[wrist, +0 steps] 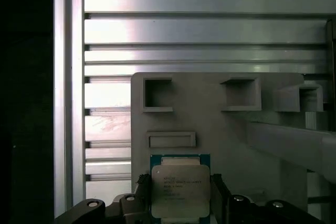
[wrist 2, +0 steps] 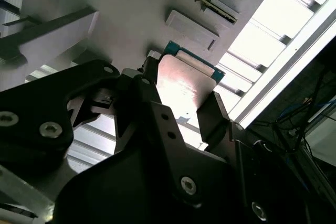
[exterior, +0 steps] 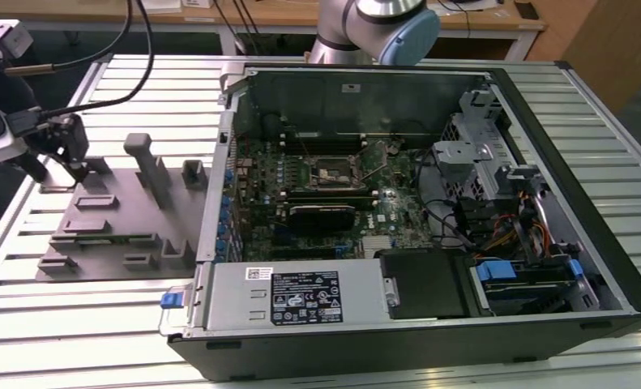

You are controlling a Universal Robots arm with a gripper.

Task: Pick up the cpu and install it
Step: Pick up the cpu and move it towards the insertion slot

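Observation:
The cpu [wrist: 180, 184] is a flat square chip with a silvery top plate and a green rim. It is held above the edge of a grey fixture plate [wrist: 210, 124]. In both wrist views my gripper [wrist: 180, 198] has a black finger against each of two opposite sides of the chip, shut on it. The second wrist view shows the cpu [wrist 2: 185, 80] gleaming between the fingers [wrist 2: 210, 119] of the gripper [wrist 2: 182, 92]. In the exterior view my gripper [exterior: 70, 166] hangs over the fixture plate's [exterior: 104, 235] far corner, at that view's left. The black motherboard socket [exterior: 331, 172] lies inside the open computer case.
The open computer case [exterior: 407, 324] fills the exterior view's right, with its power supply [exterior: 298, 296] and cable bundles [exterior: 493, 219]. Grey upright blocks [exterior: 147, 166] stand on the fixture plate. A slatted metal table [exterior: 71, 332] carries everything. Cables [exterior: 93, 53] trail from the wrist.

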